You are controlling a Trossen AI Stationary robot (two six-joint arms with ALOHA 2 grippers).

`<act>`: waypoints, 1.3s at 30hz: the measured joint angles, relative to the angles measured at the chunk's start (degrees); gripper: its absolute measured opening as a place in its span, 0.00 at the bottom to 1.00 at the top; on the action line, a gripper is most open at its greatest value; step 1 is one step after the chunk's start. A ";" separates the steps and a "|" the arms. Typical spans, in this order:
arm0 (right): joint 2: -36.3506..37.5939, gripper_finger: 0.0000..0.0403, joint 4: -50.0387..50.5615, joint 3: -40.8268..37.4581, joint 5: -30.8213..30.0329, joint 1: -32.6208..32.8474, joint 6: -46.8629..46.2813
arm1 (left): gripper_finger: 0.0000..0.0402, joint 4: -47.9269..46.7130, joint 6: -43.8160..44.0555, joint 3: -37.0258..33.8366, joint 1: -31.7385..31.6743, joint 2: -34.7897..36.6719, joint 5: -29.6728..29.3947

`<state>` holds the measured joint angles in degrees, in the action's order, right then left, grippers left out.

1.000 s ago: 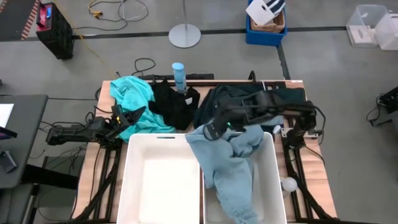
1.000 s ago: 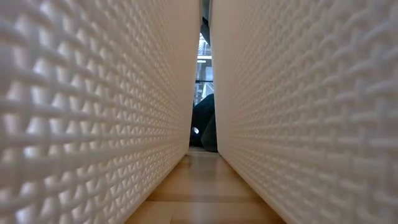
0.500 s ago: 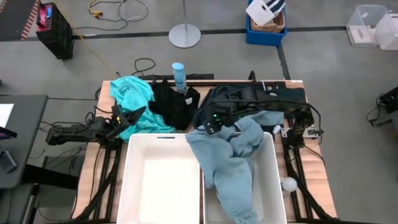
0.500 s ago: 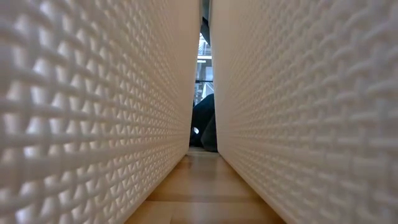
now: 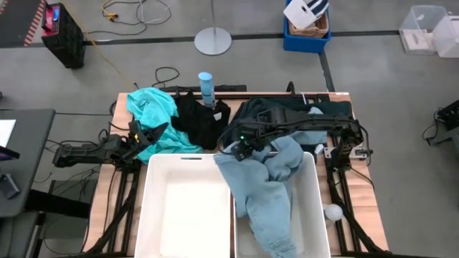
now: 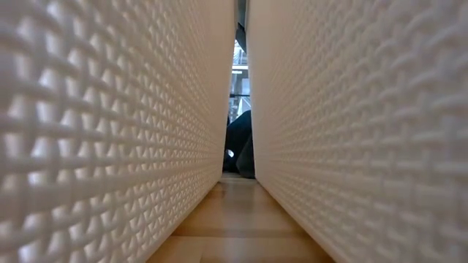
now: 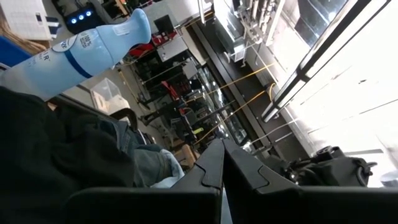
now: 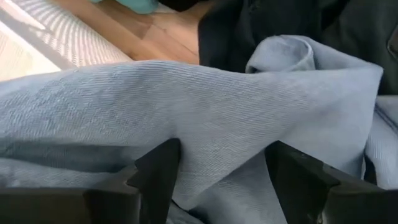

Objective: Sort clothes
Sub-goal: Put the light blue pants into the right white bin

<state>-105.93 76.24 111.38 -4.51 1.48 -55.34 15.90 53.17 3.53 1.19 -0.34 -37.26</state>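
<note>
Fabric of the pale grey-blue garment (image 5: 264,188) lies draped over the far rim of the right bin (image 5: 320,192) and runs down inside it, with one fold still hanging over the wall it shares with the left bin (image 5: 147,197). Over the last second the right gripper (image 5: 242,147) has come down at the far edge of that bin, and now sits low at the garment's far-left corner. In the right wrist view its fingers (image 8: 155,171) stand apart with the cloth lying loose between them, and they are closing, so I judge this piece not yet finished, as the overhanging fold may need a tuck.

The left gripper (image 5: 147,135) waits at the left side of the counter (image 5: 120,188), beside the turquoise garment (image 5: 153,115); the left wrist view shows its fingers (image 7: 208,171) pressed together on nothing.

Still on the counter, far of the bins: the turquoise garment at far left, a black garment (image 5: 199,120) in the middle beside the blue bottle (image 5: 206,87), and a dark garment (image 5: 290,115) under the right arm. The left bin holds nothing visible. Most clothes are unsorted, but the right arm's next grasp is likely the pale grey-blue garment again.
</note>
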 joint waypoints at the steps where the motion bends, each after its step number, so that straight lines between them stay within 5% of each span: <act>1: -0.01 0.59 -0.96 -0.03 -0.19 -0.04 0.28 | 0.00 -0.02 0.00 0.00 0.00 -0.02 0.00; 12: -1.31 0.03 -3.35 -0.14 -2.72 -0.05 3.11 | 0.00 0.02 0.02 0.00 0.00 -0.02 -0.68; 22: 0.39 0.01 -3.52 2.34 -7.90 1.48 4.99 | 0.00 0.04 0.12 0.00 0.00 -0.01 -0.81; 30: 8.66 0.00 -4.40 6.51 -14.07 5.67 8.74 | 0.00 0.18 0.22 0.00 0.00 -0.02 -0.81; 39: 20.78 0.00 -6.62 7.38 -14.37 19.57 16.20 | 0.00 0.20 0.22 0.00 0.00 -0.02 -0.81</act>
<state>-85.15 69.63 118.76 -18.88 21.05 -39.13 16.10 53.39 3.53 1.19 -0.36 -38.06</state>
